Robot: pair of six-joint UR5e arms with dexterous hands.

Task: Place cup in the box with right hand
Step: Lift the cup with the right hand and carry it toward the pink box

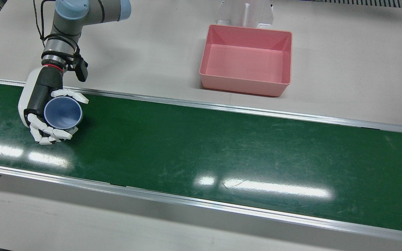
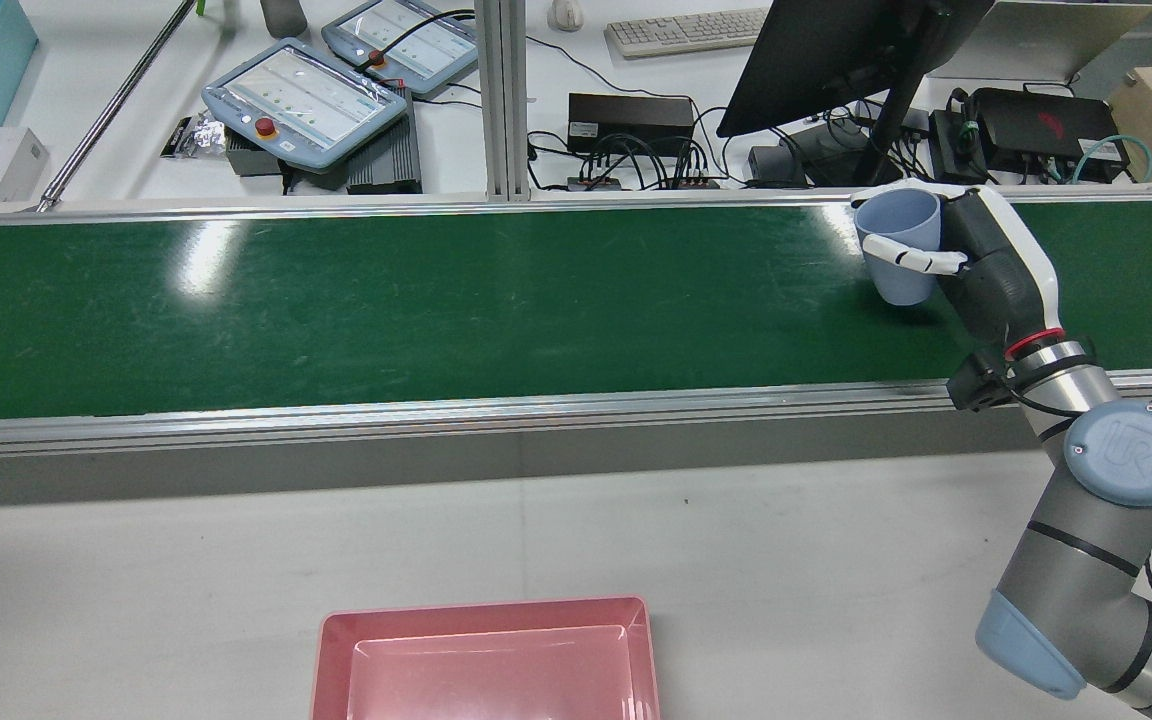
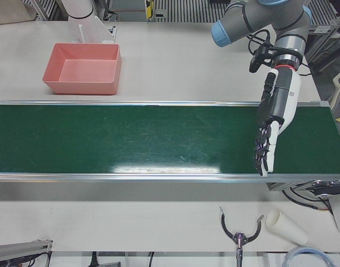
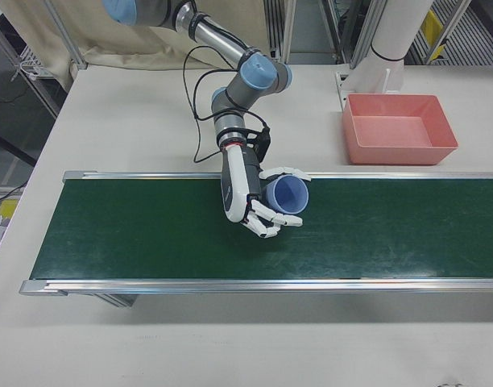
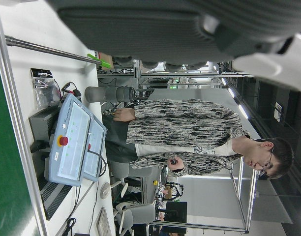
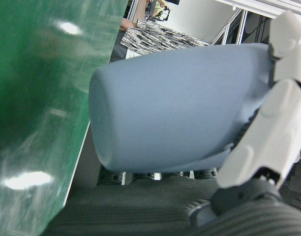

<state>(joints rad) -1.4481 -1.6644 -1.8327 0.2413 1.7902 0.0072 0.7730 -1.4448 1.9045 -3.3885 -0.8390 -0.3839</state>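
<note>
Glossy green belt (image 1: 201,153) runs across your pale table (image 1: 145,48), with the smooth pink rectangular box (image 1: 246,59) sitting on the table beside it. Your right hand (image 1: 44,108) grips the matte blue cup (image 1: 63,112) upright above the belt's end, white fingers (image 1: 70,94) wrapped round its wall, well apart from the box. Your left hand (image 3: 270,136) hangs over the other end with fingers straight, holding nothing.

The cup (image 1: 63,112) is pale blue, plain, without pattern. The right hand (image 1: 44,108) has a white shell, white fingers (image 1: 52,132) and a dark grey palm. The box (image 1: 246,59) is pink throughout. The conveyor belt (image 1: 201,150) is dark green with silver rails, set in an off-white tabletop (image 1: 344,52). The left hand (image 3: 273,125) is white with dark fingers.
</note>
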